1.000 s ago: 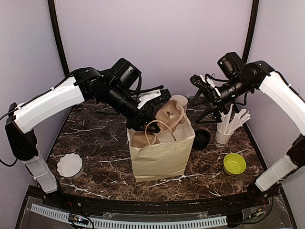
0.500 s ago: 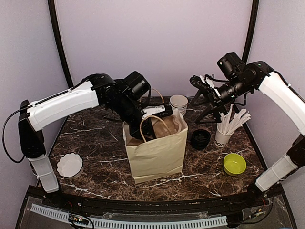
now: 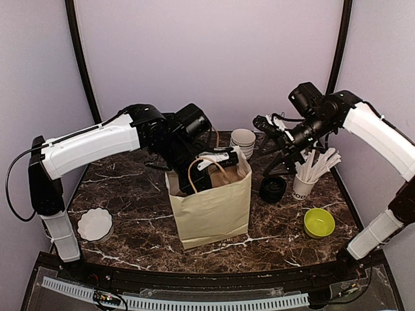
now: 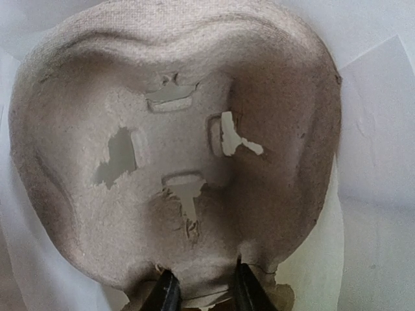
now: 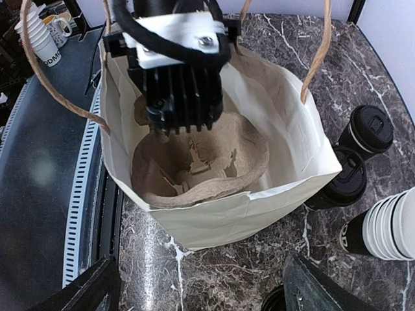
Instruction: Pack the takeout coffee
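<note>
Two takeout coffee cups with black lids [image 5: 367, 131] stand behind the paper bag [image 5: 259, 207]; the bag and my left arm hide them in the top view. My left gripper [image 4: 204, 295] is shut on the edge of a brown pulp cup carrier [image 4: 175, 149]. It holds the carrier down inside the bag [image 3: 211, 210], and the top view shows the gripper [image 3: 209, 173] in the bag's mouth. The right wrist view shows the carrier [image 5: 201, 162] low in the bag. My right gripper [image 5: 207, 298] is open and empty, hovering above and right of the bag [image 3: 272, 133].
A stack of white cups [image 3: 243, 140] stands behind the bag. A cup with white sticks [image 3: 303, 184] stands at the right, and a green bowl [image 3: 319, 222] lies nearer the front. A white fluted dish [image 3: 95, 224] sits at the front left.
My left gripper has lowered the pulp carrier from above the bag's mouth down into the bag, and the bag now stands straighter. My right arm has lowered slightly.
</note>
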`<state>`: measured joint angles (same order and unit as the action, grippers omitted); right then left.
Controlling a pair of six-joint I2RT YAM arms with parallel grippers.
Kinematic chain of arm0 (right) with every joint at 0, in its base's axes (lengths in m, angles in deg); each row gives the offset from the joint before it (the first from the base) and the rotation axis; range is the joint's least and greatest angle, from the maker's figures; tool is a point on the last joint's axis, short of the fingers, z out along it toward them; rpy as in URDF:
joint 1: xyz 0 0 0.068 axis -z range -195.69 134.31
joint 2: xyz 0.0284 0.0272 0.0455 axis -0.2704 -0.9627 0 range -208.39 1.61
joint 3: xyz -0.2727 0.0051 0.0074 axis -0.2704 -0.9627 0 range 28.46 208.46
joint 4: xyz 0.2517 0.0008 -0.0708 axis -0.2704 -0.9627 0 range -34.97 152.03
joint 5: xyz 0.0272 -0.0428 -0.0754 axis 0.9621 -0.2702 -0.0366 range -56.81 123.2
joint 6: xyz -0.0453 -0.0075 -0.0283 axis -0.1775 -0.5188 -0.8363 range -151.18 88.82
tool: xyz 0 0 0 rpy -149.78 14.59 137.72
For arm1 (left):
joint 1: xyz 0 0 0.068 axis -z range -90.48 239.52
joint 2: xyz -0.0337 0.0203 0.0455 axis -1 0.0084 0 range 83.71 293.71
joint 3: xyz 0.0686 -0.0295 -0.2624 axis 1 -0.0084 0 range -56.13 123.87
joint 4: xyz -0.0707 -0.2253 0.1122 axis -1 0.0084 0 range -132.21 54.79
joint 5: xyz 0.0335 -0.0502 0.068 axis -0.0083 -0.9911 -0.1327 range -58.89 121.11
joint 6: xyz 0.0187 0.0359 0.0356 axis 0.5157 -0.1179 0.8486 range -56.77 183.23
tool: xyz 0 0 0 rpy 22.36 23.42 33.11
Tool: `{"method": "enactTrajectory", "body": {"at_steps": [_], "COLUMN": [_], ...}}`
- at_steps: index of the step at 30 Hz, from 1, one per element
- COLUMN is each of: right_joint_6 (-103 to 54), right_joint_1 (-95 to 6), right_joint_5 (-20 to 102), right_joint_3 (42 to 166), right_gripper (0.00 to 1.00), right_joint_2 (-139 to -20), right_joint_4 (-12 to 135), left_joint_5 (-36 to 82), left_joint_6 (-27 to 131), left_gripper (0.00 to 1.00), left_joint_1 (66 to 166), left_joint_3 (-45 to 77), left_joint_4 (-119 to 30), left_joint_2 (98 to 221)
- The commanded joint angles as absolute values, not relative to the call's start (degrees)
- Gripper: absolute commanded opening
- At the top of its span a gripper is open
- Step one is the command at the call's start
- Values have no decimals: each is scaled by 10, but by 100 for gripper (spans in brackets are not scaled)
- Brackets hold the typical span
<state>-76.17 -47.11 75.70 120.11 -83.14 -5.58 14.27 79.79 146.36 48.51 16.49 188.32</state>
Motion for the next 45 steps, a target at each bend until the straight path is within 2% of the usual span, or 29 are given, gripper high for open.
{"method": "enactTrajectory", "body": {"at_steps": [1, 9, 15, 24, 30, 35, 45], "right_joint_6": [-764, -764, -764, -774, -797, -797, -790], "right_joint_1": [-473, -556, -591, -592, -592, -592, -581], "right_joint_5": [743, 676, 687, 740, 803, 798, 793], "right_joint_3": [1158, 1084, 1095, 1098, 1118, 1127, 1120], "right_gripper": [85, 77, 75, 76, 82, 82, 83], "right_joint_2": [-849, -897, -930, -931, -913, -901, -873], "right_joint_4": [-15, 42, 40, 17, -23, -43, -36], "left_joint_5": [141, 190, 209, 220, 268, 229, 217], "left_joint_6": [773, 736, 714, 671, 647, 612, 595], "left_gripper": [26, 25, 25, 25, 25, 25, 25], "left_joint_1": [1474, 1486, 1496, 1529, 1533, 1537, 1542], "left_joint_3": [481, 492, 535, 537, 555, 583, 546], "left_joint_4": [203, 219, 234, 293, 337, 378, 411], "left_joint_2": [1863, 1831, 1819, 1800, 1795, 1812, 1843]}}
